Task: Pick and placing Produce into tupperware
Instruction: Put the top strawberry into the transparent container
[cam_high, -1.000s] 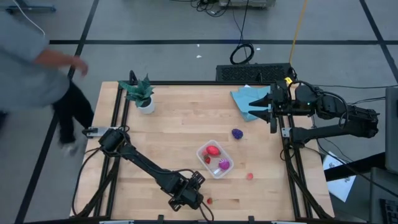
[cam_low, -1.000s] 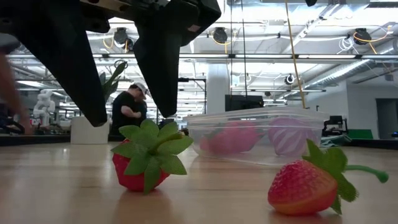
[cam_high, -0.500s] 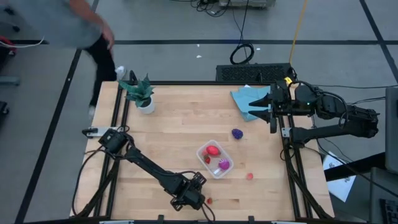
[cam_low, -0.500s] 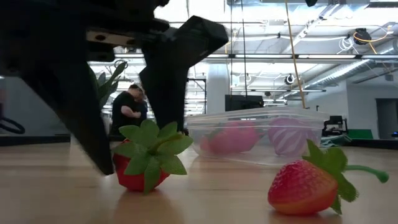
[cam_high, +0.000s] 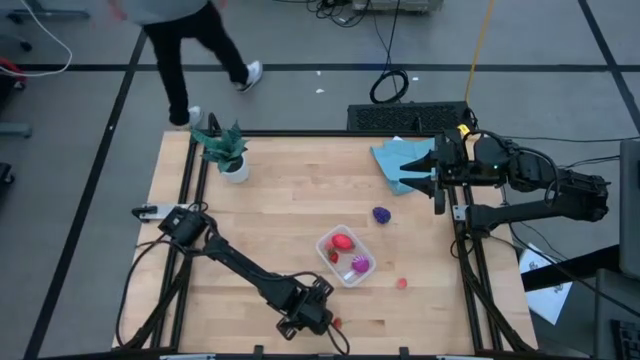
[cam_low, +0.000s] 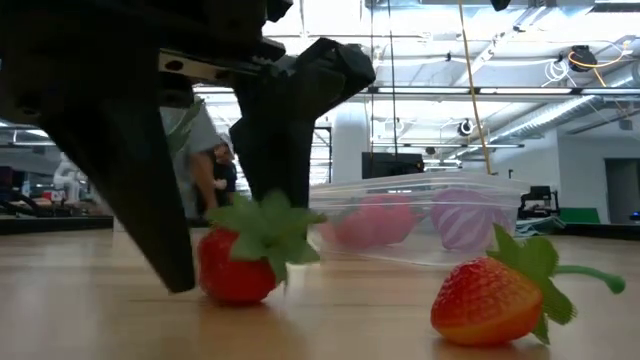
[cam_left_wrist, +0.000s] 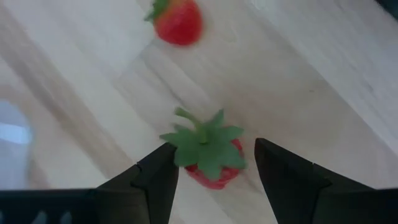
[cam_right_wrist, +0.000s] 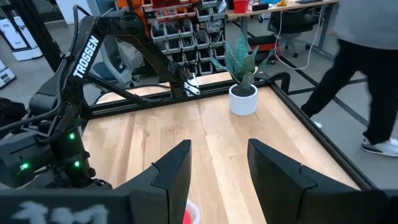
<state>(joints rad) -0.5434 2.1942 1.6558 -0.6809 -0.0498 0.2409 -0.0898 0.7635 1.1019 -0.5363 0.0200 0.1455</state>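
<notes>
I have the left gripper (cam_high: 322, 322) down at the bottom centre of the high view, near the table's (cam_high: 280, 200) front edge, with its fingers (cam_left_wrist: 155, 180) spread open on either side of a small toy strawberry (cam_left_wrist: 210, 163). In the left wrist view the berry sits between the two dark fingers with its green leaves facing the camera, and I see a gap on each side, so nothing is gripped. In the low view the fingers (cam_low: 150, 200) stand on the wood at left of frame with the same strawberry (cam_low: 240, 268) between them, resting on the table.

A second strawberry (cam_low: 490, 298) lies at lower right of the low view, well apart from the gripper; overhead it shows as a red dot (cam_high: 402, 283) right of the left gripper. The clear tupperware (cam_high: 344, 255) sits just right of centre in the high view and holds a red piece (cam_high: 341, 241) and a magenta striped piece (cam_high: 359, 265). A dark purple fruit (cam_high: 381, 214) lies on the wood above and right of the tub.

The right gripper (cam_high: 436, 170) waits at the right edge of the table, over a blue cloth (cam_high: 398, 162), its fingers (cam_right_wrist: 180, 171) parted and empty. A potted plant (cam_high: 226, 150) stands at upper left of the table, and a person (cam_high: 190, 45) is on the floor beyond the table at top left.
</notes>
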